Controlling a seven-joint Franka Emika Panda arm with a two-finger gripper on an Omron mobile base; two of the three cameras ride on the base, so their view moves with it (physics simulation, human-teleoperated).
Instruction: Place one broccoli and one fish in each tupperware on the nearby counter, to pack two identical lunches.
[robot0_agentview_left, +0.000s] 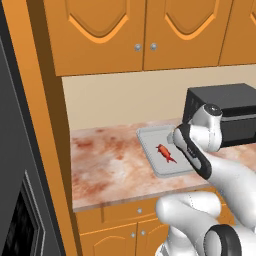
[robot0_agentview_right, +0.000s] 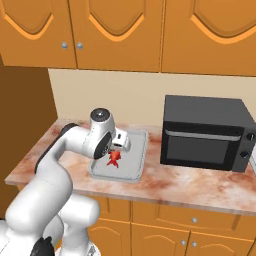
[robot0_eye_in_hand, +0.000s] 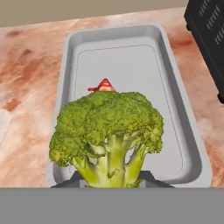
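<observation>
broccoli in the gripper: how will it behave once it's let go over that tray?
The broccoli is gripped by its stalk under a wide crown, so it is probably top-heavy and will tip onto its side. Its lumpy, rounded head may roll a little, but the grey tray's raised rim should contain it. It could land on the red fish.

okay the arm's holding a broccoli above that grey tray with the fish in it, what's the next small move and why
Probably lift, then carry the broccoli to a tupperware. The gripper is shut on the broccoli, which hangs over the grey tray where a red fish already lies, but that isn't a tupperware, so setting it beside the fish would complete no lunch.
</observation>
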